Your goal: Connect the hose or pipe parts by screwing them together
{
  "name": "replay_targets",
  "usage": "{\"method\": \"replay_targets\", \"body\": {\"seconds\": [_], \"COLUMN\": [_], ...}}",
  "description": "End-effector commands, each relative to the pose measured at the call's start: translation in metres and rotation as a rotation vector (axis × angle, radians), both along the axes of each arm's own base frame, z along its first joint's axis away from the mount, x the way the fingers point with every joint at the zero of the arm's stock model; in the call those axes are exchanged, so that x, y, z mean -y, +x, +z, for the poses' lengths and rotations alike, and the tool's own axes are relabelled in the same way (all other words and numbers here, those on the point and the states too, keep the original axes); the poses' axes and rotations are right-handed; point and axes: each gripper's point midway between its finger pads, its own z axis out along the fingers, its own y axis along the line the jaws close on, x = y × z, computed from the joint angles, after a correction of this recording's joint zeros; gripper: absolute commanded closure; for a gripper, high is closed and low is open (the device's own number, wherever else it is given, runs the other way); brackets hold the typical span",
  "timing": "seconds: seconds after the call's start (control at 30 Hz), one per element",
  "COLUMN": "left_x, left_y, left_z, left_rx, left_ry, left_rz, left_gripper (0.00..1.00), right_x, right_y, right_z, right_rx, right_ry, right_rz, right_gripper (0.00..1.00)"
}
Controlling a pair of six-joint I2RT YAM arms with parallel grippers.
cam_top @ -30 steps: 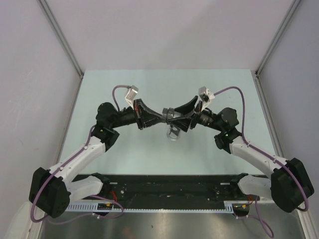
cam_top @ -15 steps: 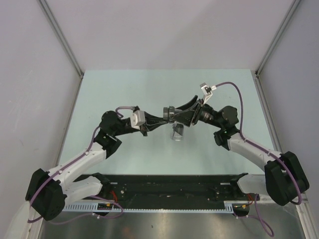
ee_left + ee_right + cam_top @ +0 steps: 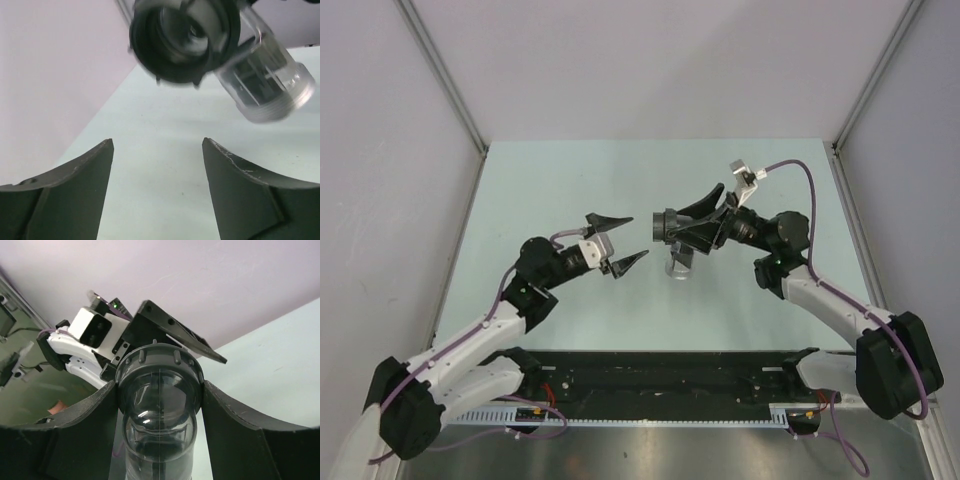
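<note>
Top external view shows you the right gripper (image 3: 671,225) clamped on the pipe fitting (image 3: 680,262) by its black nut (image 3: 664,222), above the table (image 3: 570,170). Your left gripper (image 3: 618,238) gapes empty, near it.

White arm links (image 3: 480,322), black joints (image 3: 535,262), purple cables (image 3: 804,170), black wedge-shaped fingers (image 3: 65,195), white wrist cameras (image 3: 598,247)

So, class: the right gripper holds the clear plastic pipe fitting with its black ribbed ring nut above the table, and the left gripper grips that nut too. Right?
No. The left wrist view shows the left gripper open and empty, clear of the black ribbed ring nut. The right gripper does hold the clear plastic pipe fitting above the table.
</note>
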Motion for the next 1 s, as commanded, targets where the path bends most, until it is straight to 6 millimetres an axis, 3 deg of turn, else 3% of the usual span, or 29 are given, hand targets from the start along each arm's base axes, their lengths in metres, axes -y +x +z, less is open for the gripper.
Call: {"method": "replay_targets", "body": {"seconds": [0.0, 0.17, 0.2, 0.23, 0.27, 0.37, 0.43, 0.63, 0.8, 0.97], "left_x": [-0.023, -0.041, -0.043, -0.044, -0.040, -0.033, -0.026, -0.003, 0.005, 0.006], "left_y": [-0.007, -0.018, -0.019, -0.023, -0.029, -0.045, -0.048, -0.049, -0.049, -0.047], "left_z": [0.016, 0.045, 0.049, 0.068, 0.067, 0.093, 0.101, 0.083, 0.061, 0.053], "left_rx": [-0.059, -0.396, -0.497, -0.528, -0.603, -0.765, -0.919, -1.375, -1.531, -1.570], "left_ry": [-0.101, -0.349, -0.398, -0.435, -0.429, -0.485, -0.528, -0.456, -0.404, -0.411], "left_rz": [0.092, 0.110, 0.099, 0.075, 0.047, -0.068, -0.124, -0.273, -0.294, -0.283], "left_gripper": [0.21, 0.19, 0.21, 0.24, 0.24, 0.26, 0.28, 0.34, 0.38, 0.44], "right_x": [0.015, 0.018, 0.018, 0.016, 0.015, 0.011, 0.009, -0.003, -0.005, -0.007], "right_y": [-0.006, -0.004, -0.003, -0.002, -0.008, -0.020, -0.019, -0.031, -0.035, -0.035], "right_z": [0.040, 0.036, 0.036, 0.029, 0.034, 0.032, 0.029, 0.023, 0.023, 0.022], "right_rx": [0.316, 0.503, 0.611, 0.616, 0.668, 0.799, 0.869, 0.929, 0.943, 0.939], "right_ry": [0.015, -0.064, -0.091, -0.124, -0.127, -0.164, -0.199, -0.223, -0.224, -0.226], "right_rz": [-0.065, -0.152, -0.183, -0.189, -0.202, -0.206, -0.235, -0.222, -0.225, -0.222], "right_gripper": [1.00, 1.00, 1.00, 1.00, 1.00, 1.00, 1.00, 1.00, 1.00, 1.00]}}
